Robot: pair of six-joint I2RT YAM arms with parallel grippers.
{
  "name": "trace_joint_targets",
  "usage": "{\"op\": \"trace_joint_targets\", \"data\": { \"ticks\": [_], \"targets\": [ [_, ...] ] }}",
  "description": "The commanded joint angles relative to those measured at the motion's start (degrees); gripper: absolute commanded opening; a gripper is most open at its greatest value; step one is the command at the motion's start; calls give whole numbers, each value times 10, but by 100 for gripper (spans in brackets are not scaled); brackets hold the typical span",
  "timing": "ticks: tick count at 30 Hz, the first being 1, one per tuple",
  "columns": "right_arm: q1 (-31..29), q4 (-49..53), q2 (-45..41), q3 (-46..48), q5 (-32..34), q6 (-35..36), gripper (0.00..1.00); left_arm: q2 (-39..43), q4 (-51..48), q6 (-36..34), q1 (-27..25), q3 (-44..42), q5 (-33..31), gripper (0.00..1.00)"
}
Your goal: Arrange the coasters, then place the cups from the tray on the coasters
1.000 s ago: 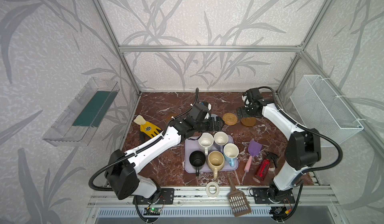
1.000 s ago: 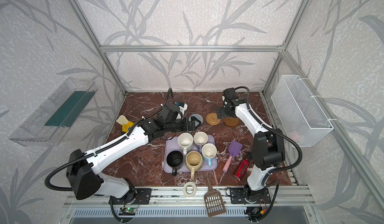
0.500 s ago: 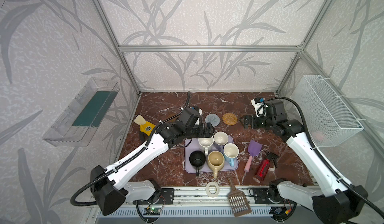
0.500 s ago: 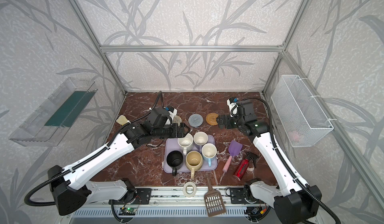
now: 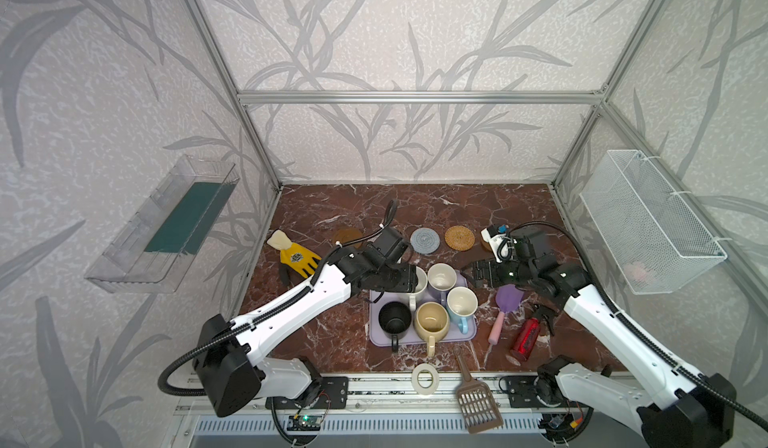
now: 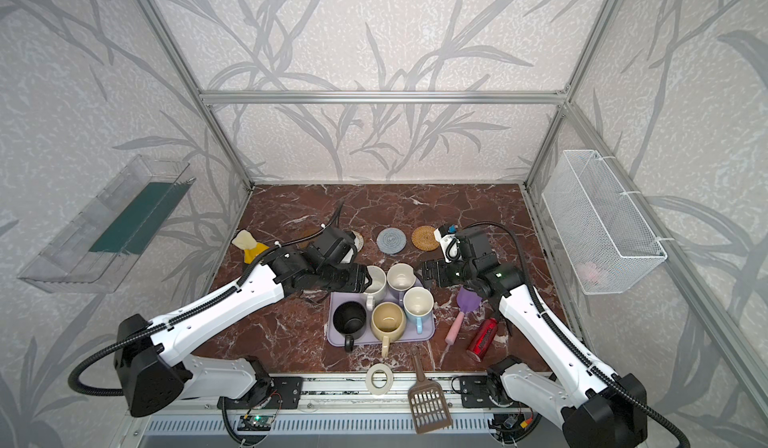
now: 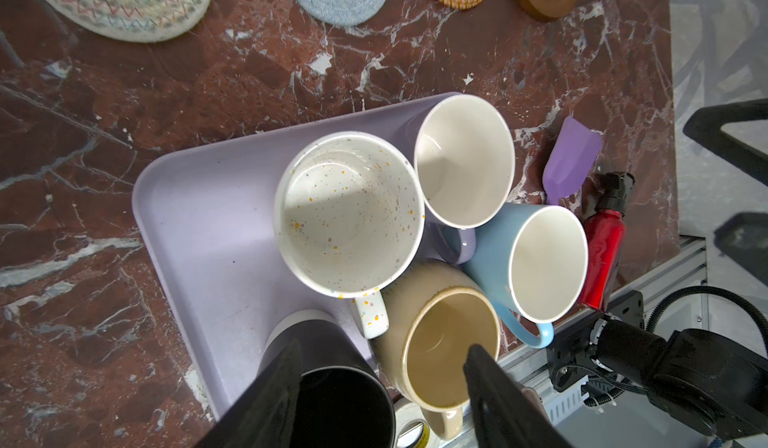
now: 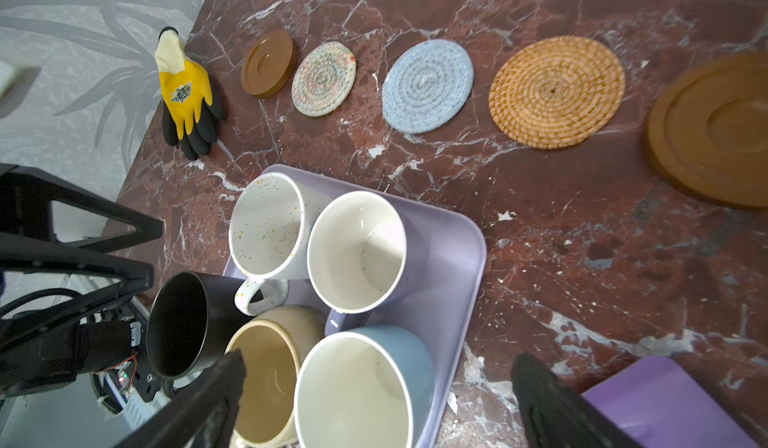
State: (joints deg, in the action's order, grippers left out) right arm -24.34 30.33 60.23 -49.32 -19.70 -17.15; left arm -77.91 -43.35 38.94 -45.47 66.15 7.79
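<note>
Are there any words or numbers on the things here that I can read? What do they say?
There are no words or numbers here that can be read.
Glove: it has a dark badge, too small to read.
Red bottle: it has dark marks, too blurred to read.

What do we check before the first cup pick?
1. Five coasters laid in a row: ok.
2. Coaster tops bare: ok.
3. Gap between the left-end wood coaster and white coaster: cannot tell, they look close to touching.
4. Five cups upright on tray: ok.
5. Finger room around cups: not ok, they stand packed together.
6. Jaws apart and empty on left gripper and right gripper: ok.
</note>
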Motion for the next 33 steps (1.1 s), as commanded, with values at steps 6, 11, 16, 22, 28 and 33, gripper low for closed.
{"op": "trace_joint_targets", "data": {
  "ticks": [6, 11, 16, 22, 28, 33],
  "targets": [
    [-4, -46, -13, 26, -24, -28, 99, -49, -38, 34, -37, 15, -50, 53],
    [-4, -54, -9, 34, -21, -32, 99, -77, -17, 44, -52, 7, -48, 50],
    [-5, -52, 4, 36, -20, -35, 99, -90, -16, 44, -63, 13, -65, 48],
    [-5, -60, 13, 41, -22, -43, 99, -94, -4, 52, -67, 1, -76, 44],
    [-5, -59, 12, 42, -15, -41, 99, -111, 19, 55, -67, -5, -78, 41],
    [-5, -61, 11, 50, -10, -40, 99, -126, 17, 56, -68, 1, -76, 36]
  ]
}}
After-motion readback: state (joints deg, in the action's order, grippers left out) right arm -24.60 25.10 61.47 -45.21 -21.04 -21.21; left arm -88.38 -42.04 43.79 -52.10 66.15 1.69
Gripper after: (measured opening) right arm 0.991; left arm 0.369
